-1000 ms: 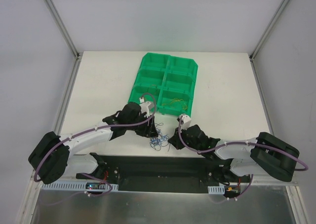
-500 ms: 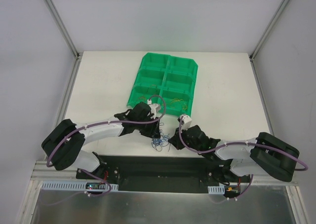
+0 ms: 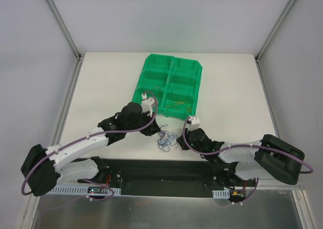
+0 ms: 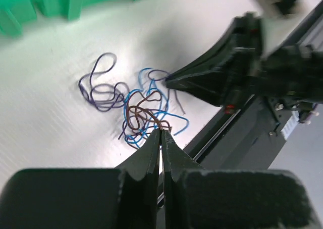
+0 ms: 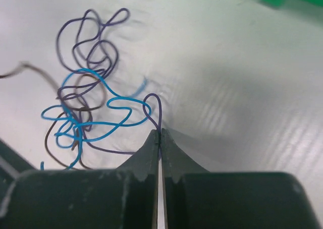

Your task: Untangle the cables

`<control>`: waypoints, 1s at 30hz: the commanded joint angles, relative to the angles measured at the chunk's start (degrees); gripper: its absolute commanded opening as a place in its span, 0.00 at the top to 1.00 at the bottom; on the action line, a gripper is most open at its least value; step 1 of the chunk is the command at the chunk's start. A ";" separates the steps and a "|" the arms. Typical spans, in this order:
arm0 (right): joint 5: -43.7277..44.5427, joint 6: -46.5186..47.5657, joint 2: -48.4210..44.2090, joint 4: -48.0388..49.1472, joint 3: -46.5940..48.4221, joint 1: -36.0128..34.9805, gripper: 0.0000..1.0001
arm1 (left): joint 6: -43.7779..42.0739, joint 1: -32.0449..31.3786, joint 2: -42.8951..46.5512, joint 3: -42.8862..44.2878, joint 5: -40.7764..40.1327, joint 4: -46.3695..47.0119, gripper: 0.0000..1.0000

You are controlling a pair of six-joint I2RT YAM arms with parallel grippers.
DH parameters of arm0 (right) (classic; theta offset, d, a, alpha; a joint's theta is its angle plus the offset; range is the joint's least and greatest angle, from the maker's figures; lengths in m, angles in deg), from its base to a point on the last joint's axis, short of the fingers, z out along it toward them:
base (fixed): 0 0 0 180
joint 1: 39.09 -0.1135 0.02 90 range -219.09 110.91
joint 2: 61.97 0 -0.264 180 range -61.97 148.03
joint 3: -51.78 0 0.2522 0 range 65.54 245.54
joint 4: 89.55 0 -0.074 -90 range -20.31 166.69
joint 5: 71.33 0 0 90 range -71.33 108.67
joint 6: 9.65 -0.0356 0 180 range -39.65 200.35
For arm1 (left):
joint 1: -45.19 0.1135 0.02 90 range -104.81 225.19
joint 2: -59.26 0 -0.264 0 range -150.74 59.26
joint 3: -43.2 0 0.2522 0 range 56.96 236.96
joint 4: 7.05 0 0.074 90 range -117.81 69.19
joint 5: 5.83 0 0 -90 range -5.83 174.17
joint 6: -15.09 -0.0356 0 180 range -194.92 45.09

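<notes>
Beside green tray (image 3: 172, 72), cable tangle (image 3: 164, 139) (multicoloured)

I watch the whole counter (image 3: 101, 88) from high above its near edge; my two wrist cameras sit close, facing one cable tangle (image 3: 164, 139) from opposite sides.

Around the cable tangle (image 3: 164, 139) we find little room. The green bin tray (image 3: 169, 88) blocks 12 o'clock. The left gripper (image 3: 154, 131) crowds 10 and the right gripper (image 3: 177, 140) crowds 3, both with jaws pinched on strands. The black base rail (image 3: 166, 171) closes 6. Bare counter (image 3: 101, 93) lies open at 9.
</notes>
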 commanded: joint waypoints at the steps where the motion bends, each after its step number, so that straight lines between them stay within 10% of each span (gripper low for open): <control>1: 12.78 -4.44 -1.04 -8.49 1.38 -0.24 0.99 | -5.88 -0.28 12.11 1.94 -5.79 -0.33 1.00; 15: 34.58 -12.62 -15.18 -33.29 1.82 0.37 0.99 | -24.26 -0.20 29.55 19.61 -23.91 -7.98 1.00; 25: 33.19 -10.25 -20.56 -41.65 2.96 5.30 0.99 | -27.60 -0.28 27.96 32.35 -28.48 -9.48 1.00; 30: 28.27 -1.22 -21.96 -41.12 6.29 5.30 0.83 | -26.20 -0.28 25.77 35.17 -24.36 -10.09 1.00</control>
